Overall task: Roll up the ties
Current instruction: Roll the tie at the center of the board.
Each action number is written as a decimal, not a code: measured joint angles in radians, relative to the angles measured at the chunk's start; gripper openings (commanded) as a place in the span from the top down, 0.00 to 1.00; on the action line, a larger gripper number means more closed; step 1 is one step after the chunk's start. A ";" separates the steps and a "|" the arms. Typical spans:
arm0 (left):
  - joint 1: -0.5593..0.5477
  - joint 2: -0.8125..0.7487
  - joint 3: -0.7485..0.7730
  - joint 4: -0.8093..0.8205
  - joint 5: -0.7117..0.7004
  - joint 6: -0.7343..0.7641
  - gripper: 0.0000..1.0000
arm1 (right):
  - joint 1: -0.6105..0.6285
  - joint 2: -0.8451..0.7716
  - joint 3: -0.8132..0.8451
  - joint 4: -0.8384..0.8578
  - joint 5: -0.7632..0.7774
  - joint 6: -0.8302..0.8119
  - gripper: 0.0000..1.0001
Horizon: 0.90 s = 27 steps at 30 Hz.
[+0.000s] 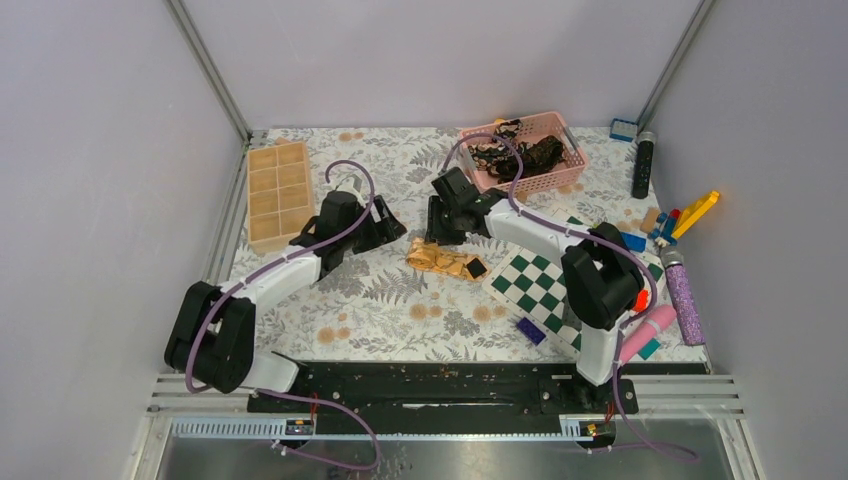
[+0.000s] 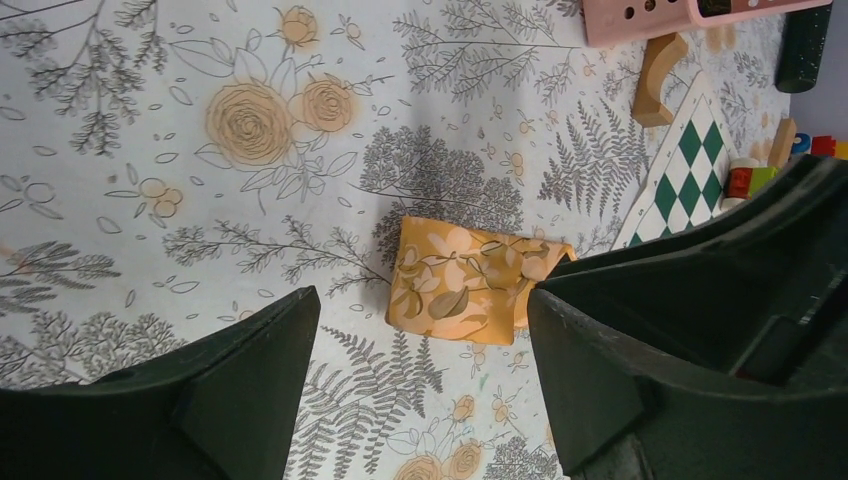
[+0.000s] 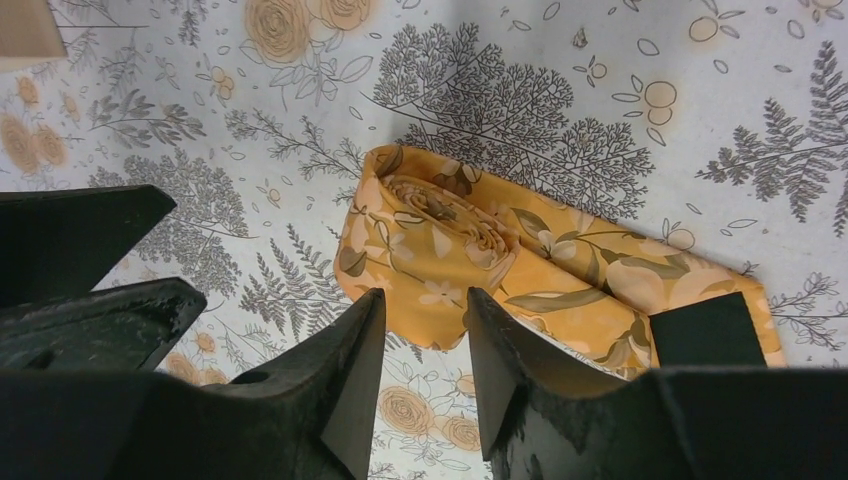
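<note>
Floral tablecloth (image 3: 700, 80) under a golden leaf-print tie (image 3: 560, 280), one end coiled

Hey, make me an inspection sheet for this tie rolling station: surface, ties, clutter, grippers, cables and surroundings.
Surface: floral table cover, lying flat.
Job's things: golden tie partly rolled, on the cover; dark ties heaped in the pink basket.
Clutter: wooden tray, checkered board, black cylinder, toy bricks, glitter bottle.
Grippers: left gripper open, holding nothing, near the tie's end; right gripper fingers close together at the rolled end, grip cannot be told.
Cables: purple cables loop along both arms; no snag seen.
Surroundings: grey walls, metal frame posts.
</note>
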 measured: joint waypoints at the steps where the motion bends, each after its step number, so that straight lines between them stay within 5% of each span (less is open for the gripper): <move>1: -0.003 0.008 0.000 0.012 0.003 -0.003 0.22 | 0.000 0.007 0.000 0.003 -0.003 0.006 0.59; 27: -0.064 0.195 -0.014 0.157 0.060 -0.009 0.16 | -0.002 0.065 -0.053 0.032 0.008 0.041 0.67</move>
